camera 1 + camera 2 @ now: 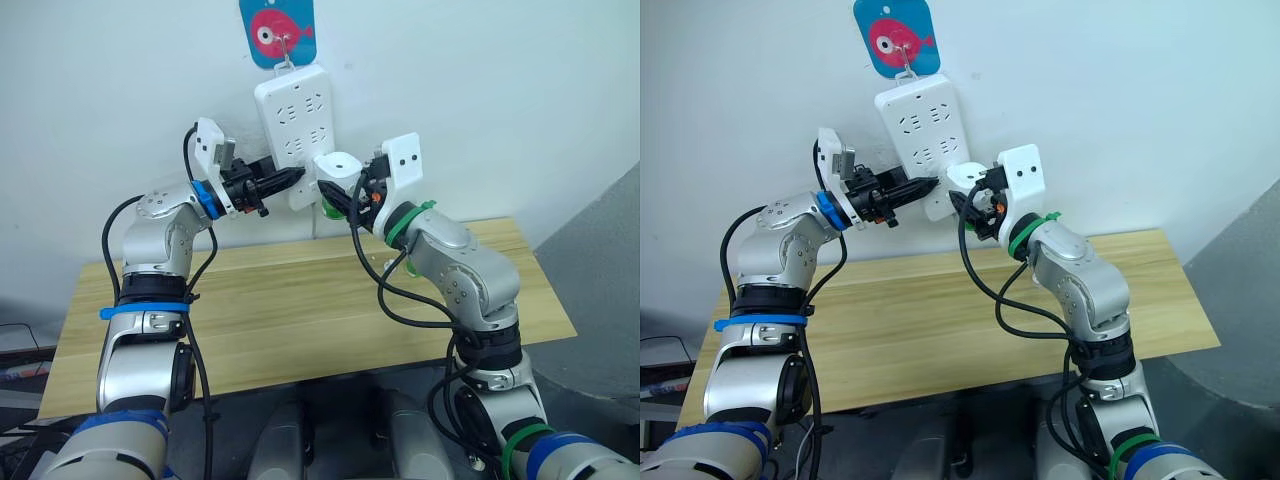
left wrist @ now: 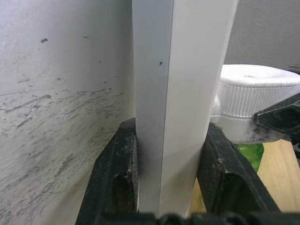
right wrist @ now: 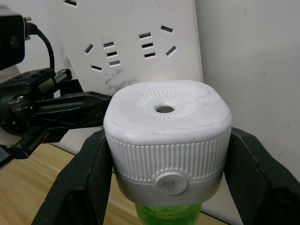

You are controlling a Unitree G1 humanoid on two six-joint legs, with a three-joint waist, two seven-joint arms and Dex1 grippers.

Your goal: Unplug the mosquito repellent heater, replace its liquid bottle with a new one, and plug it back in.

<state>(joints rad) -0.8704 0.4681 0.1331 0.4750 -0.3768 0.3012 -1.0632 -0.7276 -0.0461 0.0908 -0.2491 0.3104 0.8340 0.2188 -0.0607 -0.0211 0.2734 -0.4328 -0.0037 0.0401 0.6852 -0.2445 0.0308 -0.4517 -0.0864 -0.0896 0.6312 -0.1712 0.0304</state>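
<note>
- the right gripper [image 3: 166, 178] is clamped on the mosquito repellent heater [image 1: 338, 172], one finger on each side of its ribbed white body, green liquid bottle [image 3: 168, 213] poking out underneath.
- the heater sits at about 5 o'clock on the white power strip [image 1: 296, 118] hanging on the wall, right by the lower sockets. can't tell if the prongs are in or out.
- the left gripper [image 2: 171, 173] has its fingers squeezed on the strip's left edge, low down, bracing it.
- if it's the unplug, i'd pull straight out from the strip's face, no twisting, so the prongs don't bind.
- keep that left brace firm, since the strip only hangs off a hook [image 1: 284, 45] up at 12 o'clock.
- tabletop [image 1: 300, 310] below is handy for the bottle swap.
</note>
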